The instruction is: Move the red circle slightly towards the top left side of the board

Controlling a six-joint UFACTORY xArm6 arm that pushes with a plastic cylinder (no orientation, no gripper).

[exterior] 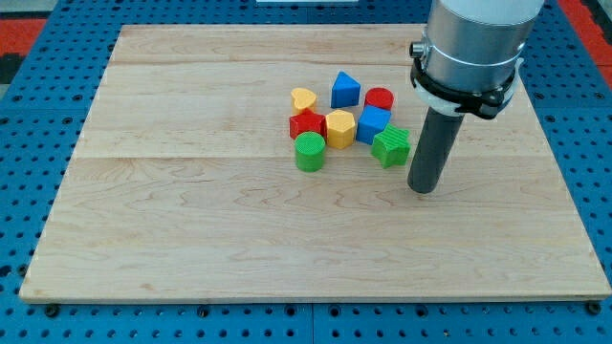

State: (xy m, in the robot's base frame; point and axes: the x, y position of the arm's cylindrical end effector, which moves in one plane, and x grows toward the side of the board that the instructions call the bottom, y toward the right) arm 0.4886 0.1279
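Red circle (380, 98) upper-left of my tip (422, 189) (apart).

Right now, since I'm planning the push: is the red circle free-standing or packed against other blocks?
Packed: the red circle touches the blue block below it. My tip is apart, to the lower right.

A pale wooden board (191, 239) is laid on a blue perforated table (29, 105). Eight blocks are clustered right of the board's centre: a yellow heart (303, 98), a blue triangle (345, 90), a red circle (380, 98), a red block (307, 125), a yellow hexagon (340, 128), a blue block (372, 123), a green circle (309, 151) and a green star-like block (390, 146). The rest of the board is seen as bare wood.
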